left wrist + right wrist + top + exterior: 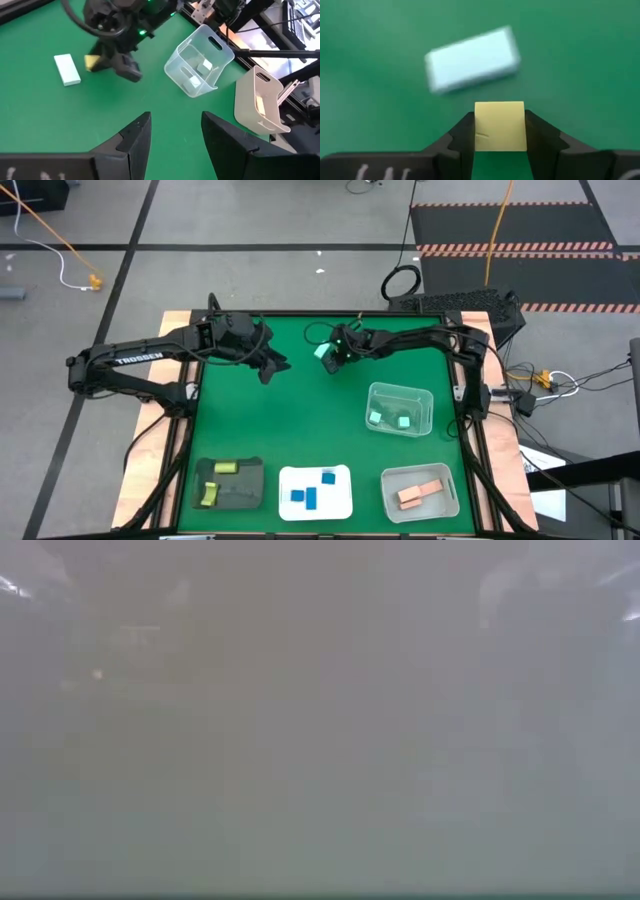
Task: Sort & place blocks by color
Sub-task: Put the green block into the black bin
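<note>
My right gripper [333,362] is at the far middle of the green table, shut on a small pale-yellow block [500,126]. A mint-teal bar [472,60] lies flat on the mat just beyond its fingertips, and shows beside that gripper in the high view [322,352] and the left wrist view [67,69]. My left gripper [275,367] hovers open a little to the left, touching nothing. Other blocks lie in the trays: yellow-green [226,468], blue [310,497], mint [376,418], tan-pink [420,494]. The low view shows only haze. My right gripper pinches the pale-yellow block [500,145] between its two fingers, on two opposite side faces. The block's front face stands out past the fingertips [462,131]. The fingers slant down toward the mat. Whether the block touches the mat, I cannot tell.
A dark tray [245,490], a white tray [340,478] and a pale tray [445,502] line the near edge. A clear tray [425,398] sits at mid-right. Open green mat lies between the grippers and the trays. A black frame [300,315] rims the table.
</note>
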You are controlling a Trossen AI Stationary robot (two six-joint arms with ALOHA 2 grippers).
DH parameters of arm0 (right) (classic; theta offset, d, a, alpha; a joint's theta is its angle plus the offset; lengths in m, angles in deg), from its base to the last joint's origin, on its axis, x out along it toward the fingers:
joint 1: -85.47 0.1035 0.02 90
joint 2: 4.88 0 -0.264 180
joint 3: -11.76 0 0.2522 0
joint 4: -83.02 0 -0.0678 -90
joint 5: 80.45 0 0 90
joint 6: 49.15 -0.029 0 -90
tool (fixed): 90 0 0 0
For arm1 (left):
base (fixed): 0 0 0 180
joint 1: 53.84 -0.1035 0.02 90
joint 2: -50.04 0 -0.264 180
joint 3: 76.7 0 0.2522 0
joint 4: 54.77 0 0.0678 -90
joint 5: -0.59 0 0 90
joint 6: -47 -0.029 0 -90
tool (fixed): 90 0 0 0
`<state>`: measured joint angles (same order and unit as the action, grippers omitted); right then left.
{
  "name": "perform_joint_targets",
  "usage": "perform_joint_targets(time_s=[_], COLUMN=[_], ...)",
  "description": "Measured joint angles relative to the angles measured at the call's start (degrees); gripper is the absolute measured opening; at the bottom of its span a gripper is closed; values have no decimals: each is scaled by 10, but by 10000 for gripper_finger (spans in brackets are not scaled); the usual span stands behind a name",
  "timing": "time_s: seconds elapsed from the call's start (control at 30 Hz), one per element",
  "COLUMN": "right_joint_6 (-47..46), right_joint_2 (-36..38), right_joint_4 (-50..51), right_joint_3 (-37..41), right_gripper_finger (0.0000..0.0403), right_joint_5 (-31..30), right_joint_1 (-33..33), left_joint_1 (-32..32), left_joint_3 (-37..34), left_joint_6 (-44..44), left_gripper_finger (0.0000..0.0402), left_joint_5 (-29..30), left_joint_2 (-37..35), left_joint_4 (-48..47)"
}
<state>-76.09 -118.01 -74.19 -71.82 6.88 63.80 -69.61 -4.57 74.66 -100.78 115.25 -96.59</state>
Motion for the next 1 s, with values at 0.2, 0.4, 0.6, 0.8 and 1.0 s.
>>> perform_joint_targets(time_s=[0.2, 0.4, 0.6, 0.8, 1.0], right_joint_6=[-7, 95, 233, 366, 417], right_joint_2=[63, 133, 185, 197, 197], right_joint_4=[10, -7, -8, -10, -22], right_joint_3=[3, 1, 1, 1, 1], right_gripper_finger=[118, 118, 118, 120, 121], right_joint_5=[59, 61, 9, -70, -96], right_joint_1=[6, 32, 76, 118, 145], left_joint_1=[2, 3, 9, 9, 8], left_joint_3=[0, 0, 0, 0, 0], left_joint_6=[12, 57, 115, 172, 206], left_gripper_finger=[175, 175, 175, 175, 175], left_joint_5=[0, 5, 9, 10, 37], left_joint_2=[0, 28, 76, 112, 142], left_joint_4=[-3, 4, 42, 123, 162])
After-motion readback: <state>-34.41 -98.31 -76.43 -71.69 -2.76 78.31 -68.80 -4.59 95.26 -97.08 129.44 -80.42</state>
